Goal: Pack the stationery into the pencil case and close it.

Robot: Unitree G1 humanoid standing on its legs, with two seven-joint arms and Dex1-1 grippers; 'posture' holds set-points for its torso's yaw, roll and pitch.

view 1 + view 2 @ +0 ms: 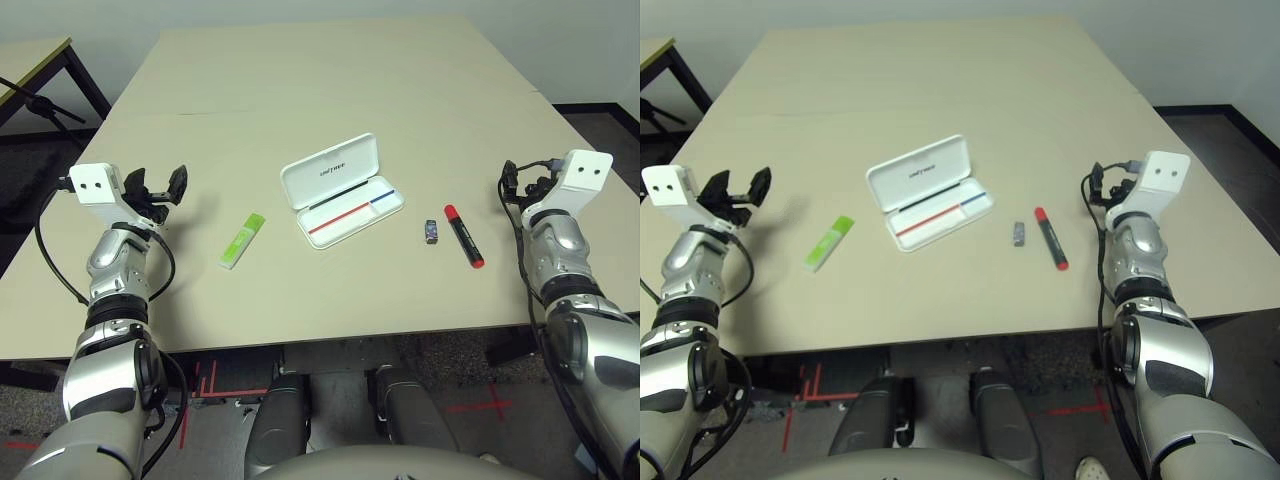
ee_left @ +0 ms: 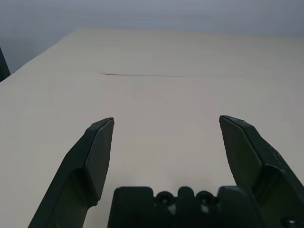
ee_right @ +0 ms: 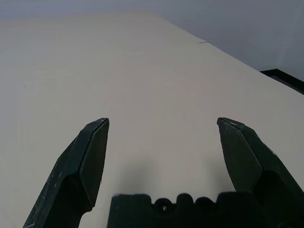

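**A:** Entry, pencil case first. You have the white hard-plastic rounded-rectangle pencil case (image 1: 341, 190) lying open near the middle of the beige bench (image 1: 330, 80), set at a slant. The hinged lid lies back flat, small dark print on it; the tray half nearer you shows a red and a blue stripe. I see no stationery inside it.

**B:** And the three items?

**A:** All on the bench, outside the case. The flat lime-green and white bar (image 1: 242, 241) lies to the case's left, apart from it, slanted. To the case's right, the tiny dark blue-grey block (image 1: 431, 231) sits just beside the red marker with the black part (image 1: 463, 235); whether those two touch, you cannot tell. The marker's red cap points away from you, its red end toward the bench's near edge.

**B:** Grippers?

**A:** Your left gripper (image 1: 158, 184) hovers over the bench's left side, well apart from the green bar, two black fingers (image 2: 97, 156) spread wide, nothing between them. Your right gripper (image 3: 161, 124) is at the right side, well apart from the marker; its wrist view shows the fingers (image 3: 92, 156) equally wide, bare bench between them. Both silver forearms reach in from the near corners.

**B:** Surroundings?

**A:** A thin dark seam (image 2: 142, 75) crosses the bench top ahead of the left gripper. A second table's corner (image 1: 35, 60) stands at far left.
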